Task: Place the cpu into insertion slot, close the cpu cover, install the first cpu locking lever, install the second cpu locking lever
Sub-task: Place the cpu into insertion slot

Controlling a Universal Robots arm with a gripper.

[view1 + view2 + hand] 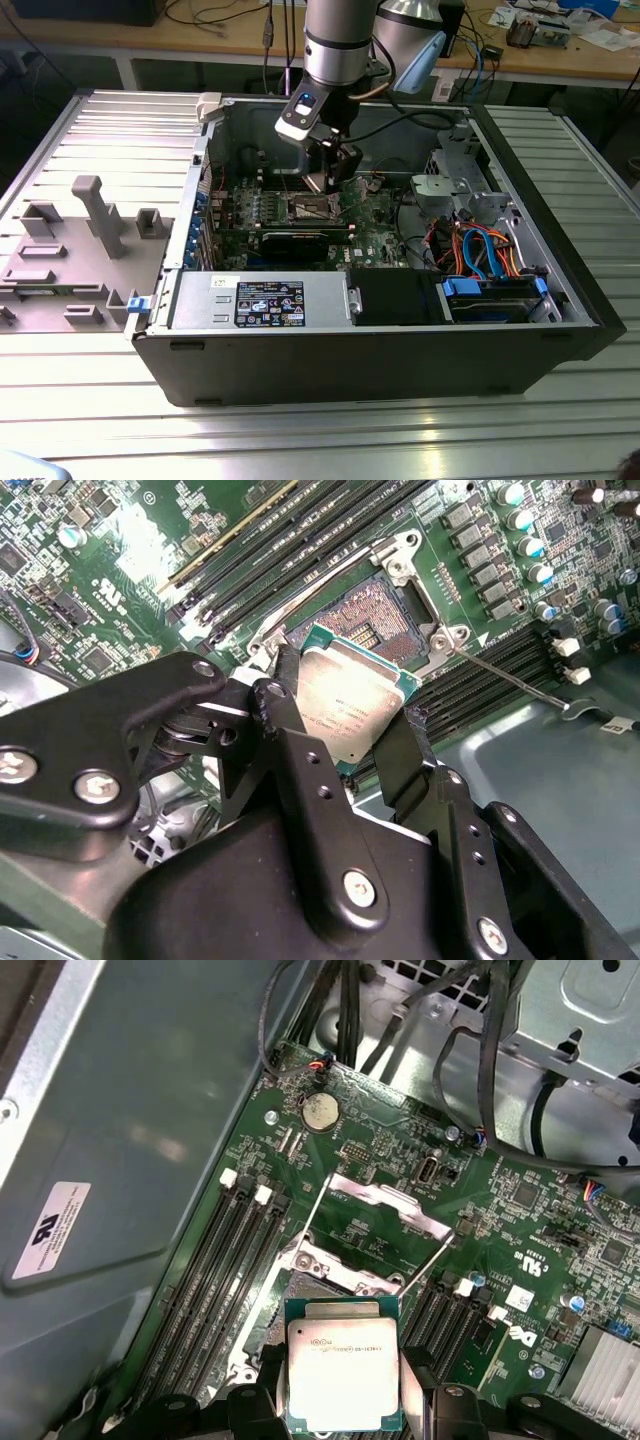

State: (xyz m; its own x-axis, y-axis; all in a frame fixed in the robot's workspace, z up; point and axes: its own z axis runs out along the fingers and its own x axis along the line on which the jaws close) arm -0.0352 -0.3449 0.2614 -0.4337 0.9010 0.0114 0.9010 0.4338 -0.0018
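My gripper (331, 172) hangs inside the open computer case, shut on the cpu (350, 695). The cpu (343, 1365) is a flat square chip with a silvery-tan top, pinched at two opposite edges by the black fingers (288, 715). It hovers slightly tilted, just above and beside the insertion slot (385, 630), whose dark centre lies bare on the green motherboard. In the first wrist view the cpu cover (385, 1203) stands flipped open beyond the insertion slot (335, 1260). Two thin wire locking levers (428, 1260) are raised; another lever (505, 673) shows in the second wrist view.
Black memory slots (215, 1275) run along both sides of the socket. A labelled silver power-supply box (260, 300) and a drive bay with blue and orange cables (490, 285) fill the case front. Grey fixture blocks (90, 230) stand on the exterior view's left.
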